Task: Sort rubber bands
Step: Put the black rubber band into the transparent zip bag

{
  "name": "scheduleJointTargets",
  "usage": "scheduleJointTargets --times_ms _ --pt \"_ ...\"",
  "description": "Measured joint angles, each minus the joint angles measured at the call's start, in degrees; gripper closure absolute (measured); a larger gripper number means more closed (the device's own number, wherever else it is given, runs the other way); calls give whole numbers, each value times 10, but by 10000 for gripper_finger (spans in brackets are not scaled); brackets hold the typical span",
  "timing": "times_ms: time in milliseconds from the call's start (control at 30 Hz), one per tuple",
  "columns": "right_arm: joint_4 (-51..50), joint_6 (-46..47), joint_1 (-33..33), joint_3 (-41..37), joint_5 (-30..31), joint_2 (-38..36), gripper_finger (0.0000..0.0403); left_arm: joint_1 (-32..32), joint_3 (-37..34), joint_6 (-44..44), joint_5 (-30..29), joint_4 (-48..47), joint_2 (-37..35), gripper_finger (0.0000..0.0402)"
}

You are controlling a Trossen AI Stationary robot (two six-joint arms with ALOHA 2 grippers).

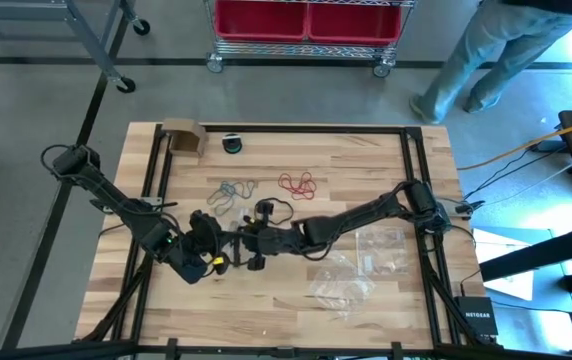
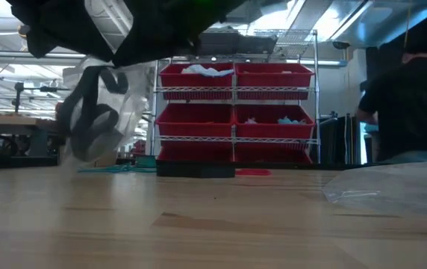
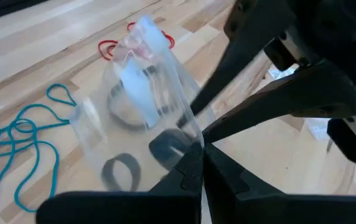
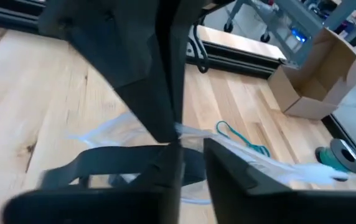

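Note:
A clear zip bag (image 3: 147, 81) with a few black rubber bands (image 3: 127, 115) inside hangs above the table's middle, between my two grippers. My left gripper (image 3: 200, 155) is shut on it. My right gripper (image 4: 193, 150) stands close against the left one from the table's right, its fingers a small gap apart at the bag's edge. In the low view the bag (image 2: 94, 112) hangs clear of the wood. Teal rubber bands (image 1: 231, 190) and red rubber bands (image 1: 298, 183) lie in loose clusters farther back. My left gripper pinches the clear bag's edge (image 3: 193, 134) between its two fingers, slanting down from the table's left. The bag is lifted clear and hangs slack beyond the fingers, with the black bands sagging inside. My right gripper's fingers stand on either side of the bag's plastic (image 4: 228, 146); whether they touch it I cannot tell.
Two more clear bags (image 1: 381, 245) (image 1: 341, 290) lie on the table's right half. A cardboard box (image 1: 183, 135) and a tape roll (image 1: 232, 143) stand at the far edge. A person stands beyond the table's far right corner.

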Motion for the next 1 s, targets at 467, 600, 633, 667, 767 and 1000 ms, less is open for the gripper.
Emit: scheduleJointTargets --times_ms 467,600,633,667,767,1000 --pt "-231 51 10 107 -141 -15 241 2 0 1 -1 -3 0 402" --pt "-260 72 26 107 -127 -21 244 4 0 2 0 -2 0 402" --pt "-269 82 29 107 -125 -22 244 4 0 2 0 -3 0 402" --pt "-280 95 33 107 -125 -22 244 4 0 1 0 -3 0 402" --pt "-277 135 44 80 -125 -22 244 4 0 0 0 -2 0 401" --pt "-57 247 53 -55 -125 -22 245 4 0 -5 0 1 0 402"
